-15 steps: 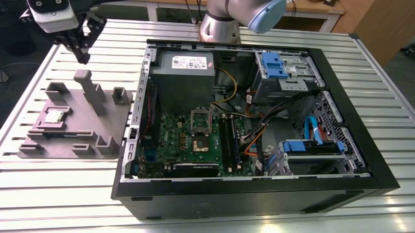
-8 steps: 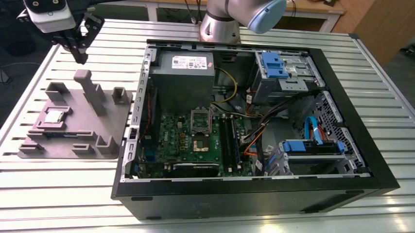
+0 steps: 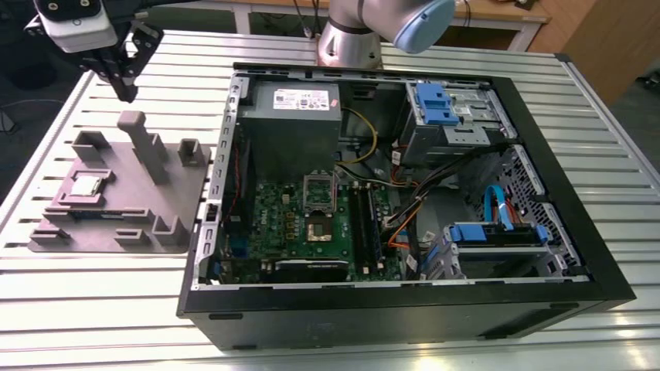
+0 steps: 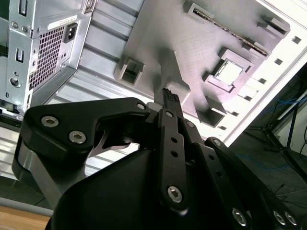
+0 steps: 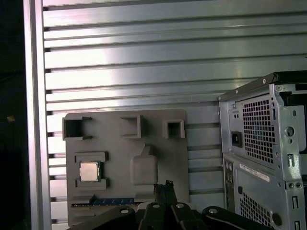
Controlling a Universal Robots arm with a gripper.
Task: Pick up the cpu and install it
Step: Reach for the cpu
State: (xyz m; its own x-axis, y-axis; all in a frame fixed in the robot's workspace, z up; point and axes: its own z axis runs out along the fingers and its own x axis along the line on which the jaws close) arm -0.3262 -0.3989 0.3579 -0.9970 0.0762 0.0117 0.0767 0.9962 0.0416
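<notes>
While the cpu [image 3: 86, 185] was seated flat in its recess on the grey tray [image 3: 108, 232], the gripper [image 3: 126, 91] was held apart from it, fingers [image 4: 169, 98] pressed together on nothing, the cpu placed at about 6 o'clock from the fingertips in the exterior view.

I log a slatted metal table [image 3: 93, 309]. Directly on it, a grey plastic tray [image 3: 188, 189] toward the exterior view's left, an open computer case [image 3: 413, 317] just beside it, and the arm's base [image 3: 348, 48] behind.
</notes>
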